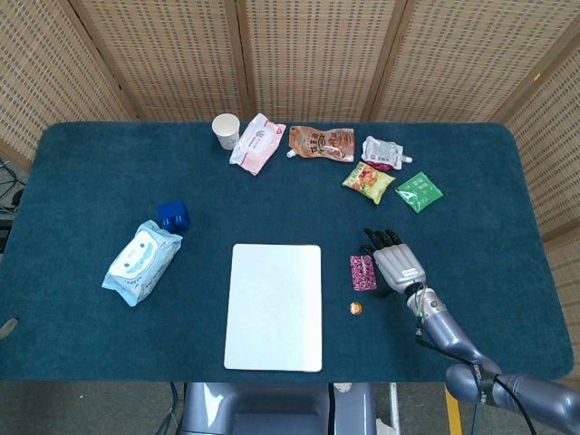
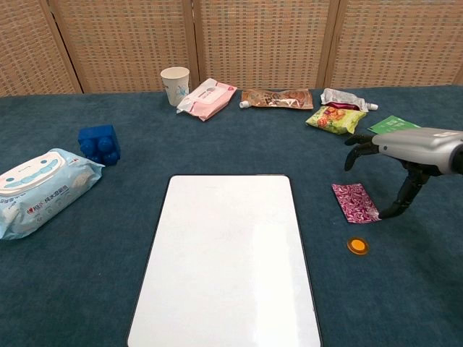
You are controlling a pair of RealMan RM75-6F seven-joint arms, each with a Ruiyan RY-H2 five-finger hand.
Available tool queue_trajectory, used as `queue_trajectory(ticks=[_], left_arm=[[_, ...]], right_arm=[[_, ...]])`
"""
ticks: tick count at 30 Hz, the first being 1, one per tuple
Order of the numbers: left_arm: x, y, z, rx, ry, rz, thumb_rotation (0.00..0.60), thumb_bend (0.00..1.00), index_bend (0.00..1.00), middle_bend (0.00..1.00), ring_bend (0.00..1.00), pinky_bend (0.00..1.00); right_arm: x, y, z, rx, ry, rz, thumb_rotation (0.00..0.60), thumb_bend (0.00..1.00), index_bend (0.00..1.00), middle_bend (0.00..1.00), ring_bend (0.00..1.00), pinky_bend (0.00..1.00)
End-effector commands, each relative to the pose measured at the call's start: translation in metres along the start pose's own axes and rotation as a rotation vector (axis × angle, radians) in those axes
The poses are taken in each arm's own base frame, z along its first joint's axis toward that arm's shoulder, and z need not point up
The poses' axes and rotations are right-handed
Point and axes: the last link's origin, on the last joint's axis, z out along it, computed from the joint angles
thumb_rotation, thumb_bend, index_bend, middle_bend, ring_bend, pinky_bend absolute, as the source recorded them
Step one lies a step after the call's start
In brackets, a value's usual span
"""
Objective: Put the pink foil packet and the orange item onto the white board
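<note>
Flat on the cloth, the crinkled pink foil packet (image 2: 355, 202) lies just beside the white board (image 2: 228, 260), at its 3 o'clock; the small round orange item (image 2: 357, 246) sits at the packet's 6 o'clock; the right hand (image 2: 405, 155) hovers at its 3 o'clock edge, fingers apart, holding nothing.

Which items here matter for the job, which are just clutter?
Job: pink foil packet, orange item, white board, right hand beside the packet.

Clutter: paper cup, blue block, wipes pack, pink pouch, brown pouch, snack bags.

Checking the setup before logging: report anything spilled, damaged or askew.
Nothing stands out. The pink packet and orange item lie flat right of the board, not yet on it; the right hand hovers beside them.
</note>
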Motion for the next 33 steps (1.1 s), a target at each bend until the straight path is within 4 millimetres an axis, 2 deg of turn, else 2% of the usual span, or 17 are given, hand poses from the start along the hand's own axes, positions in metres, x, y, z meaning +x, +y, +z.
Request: queue_trajectory(ticks=[1,13,28,33], left_arm=[[0.0,0.0,0.0,0.001,-0.002,0.0,0.588,0.0,0.0,0.0,0.0,0.0],[-0.001,-0.001,0.001,0.005,-0.006,-0.001,0.587,0.0,0.0,0.0,0.0,0.0],[-0.001,-0.002,0.001,0.006,-0.007,-0.001,0.589,0.0,0.0,0.0,0.0,0.0],[-0.002,-0.002,0.001,0.008,-0.006,-0.001,0.588,0.0,0.0,0.0,0.0,0.0]], right_arm=[[-0.005,-0.004,0.006,-0.012,-0.02,-0.009,0.6,0.0,0.23,0.0,0.0,0.0],[-0.005,-0.009,0.014,-0.045,-0.06,-0.039,0.6,0.0,0.23,0.0,0.0,0.0],[-0.013,-0.003,0.018,-0.086,-0.08,-0.096,0.6,0.02,0.24,0.0,0.0,0.0],[-0.015,-0.003,0.02,-0.086,-0.07,-0.111,0.6,0.05,0.36,0.0,0.0,0.0]])
